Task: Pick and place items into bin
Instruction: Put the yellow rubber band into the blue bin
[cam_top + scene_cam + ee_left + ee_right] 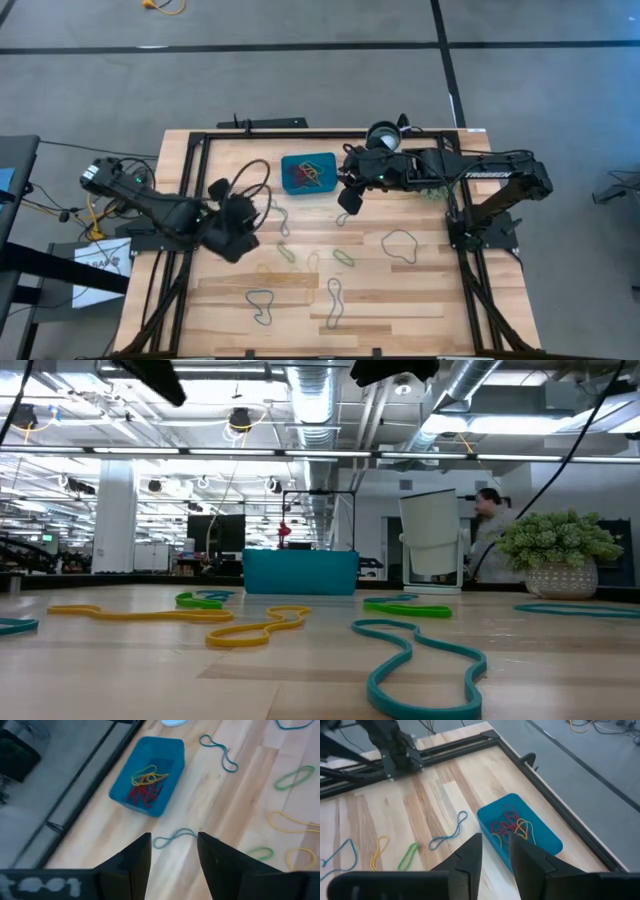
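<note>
The right gripper point(494, 851) hangs just beside the blue bin point(308, 172), at its edge, with its two fingers a little apart and nothing between them. The left gripper point(173, 851) is up above the wooden table point(430, 300), farther from the bin, and its fingers are partly open and hold nothing. Some red and yellow rubber bands point(512, 828) lie in the bin, and more rubber bands point(334, 301) lie spread out on the table.
</note>
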Controlling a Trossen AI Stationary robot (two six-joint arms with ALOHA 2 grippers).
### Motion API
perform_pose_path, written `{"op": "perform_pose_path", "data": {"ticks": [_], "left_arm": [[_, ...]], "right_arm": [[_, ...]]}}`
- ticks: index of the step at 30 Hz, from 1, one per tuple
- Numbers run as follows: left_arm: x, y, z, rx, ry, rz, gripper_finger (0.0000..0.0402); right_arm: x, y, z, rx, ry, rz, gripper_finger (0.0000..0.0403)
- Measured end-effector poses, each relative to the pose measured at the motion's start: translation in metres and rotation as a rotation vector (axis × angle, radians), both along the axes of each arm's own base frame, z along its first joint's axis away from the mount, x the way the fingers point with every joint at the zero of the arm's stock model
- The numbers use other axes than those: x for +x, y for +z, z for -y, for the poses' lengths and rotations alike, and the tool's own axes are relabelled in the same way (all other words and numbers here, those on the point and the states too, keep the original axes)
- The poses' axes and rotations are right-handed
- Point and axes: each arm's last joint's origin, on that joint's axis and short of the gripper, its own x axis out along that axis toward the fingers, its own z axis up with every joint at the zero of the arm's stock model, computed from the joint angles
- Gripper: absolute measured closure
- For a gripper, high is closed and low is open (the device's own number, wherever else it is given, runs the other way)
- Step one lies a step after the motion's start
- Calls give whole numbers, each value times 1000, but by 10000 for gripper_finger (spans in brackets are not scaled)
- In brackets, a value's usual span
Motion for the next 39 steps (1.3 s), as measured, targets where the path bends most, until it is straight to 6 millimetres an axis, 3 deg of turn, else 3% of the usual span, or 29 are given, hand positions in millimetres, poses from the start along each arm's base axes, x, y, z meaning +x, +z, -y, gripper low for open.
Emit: {"op": "perform_pose_path", "data": {"ticks": [8,13,23,33,36,39], "left_arm": [[-4,-55,9,-109,-14,27,251],[4,-76,14,-175,-17,82,251],[8,-85,14,-232,-1,138,251],[6,-89,21,-462,-79,24,251],[11,-91,26,-444,-151,31,251],[20,-108,36,-428,-259,52,251]], "right_arm": [[1,2,0,1,0,21,310],[1,2,0,1,0,20,310],[1,2,0,1,0,21,310],[1,1,0,1,0,20,310],[1,1,0,1,0,20,310],[1,1,0,1,0,20,310]]}}
